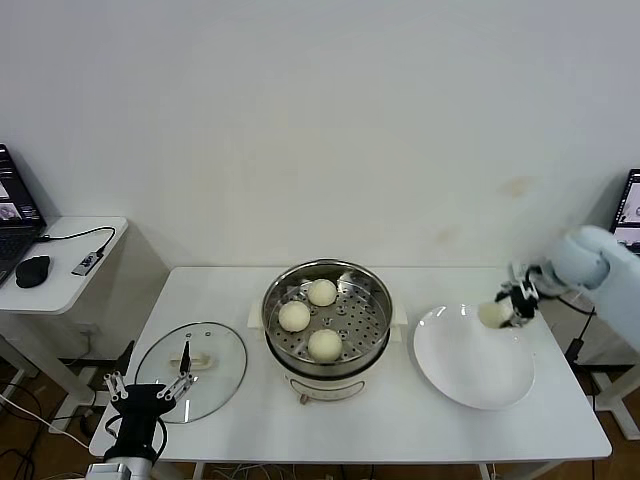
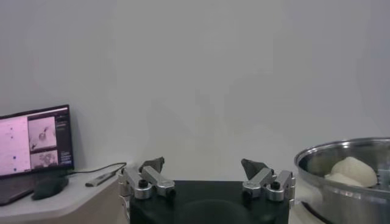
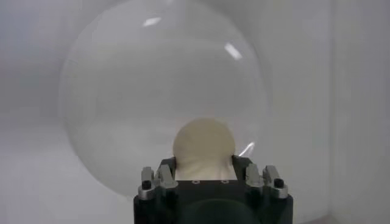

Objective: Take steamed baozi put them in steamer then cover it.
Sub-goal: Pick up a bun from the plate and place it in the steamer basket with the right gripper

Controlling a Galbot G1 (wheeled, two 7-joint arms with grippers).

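The steel steamer stands mid-table on its white base with three cream baozi on its perforated tray. Its rim and two buns also show in the left wrist view. A further baozi sits between the fingers of my right gripper, which is shut on it over the far right part of the white plate. The glass cover lies flat at the table's left. My left gripper hangs open by the cover's near edge, holding nothing.
A side desk at the left carries a laptop, a mouse and a cabled dongle. Another screen stands at the far right. The wall runs behind the table.
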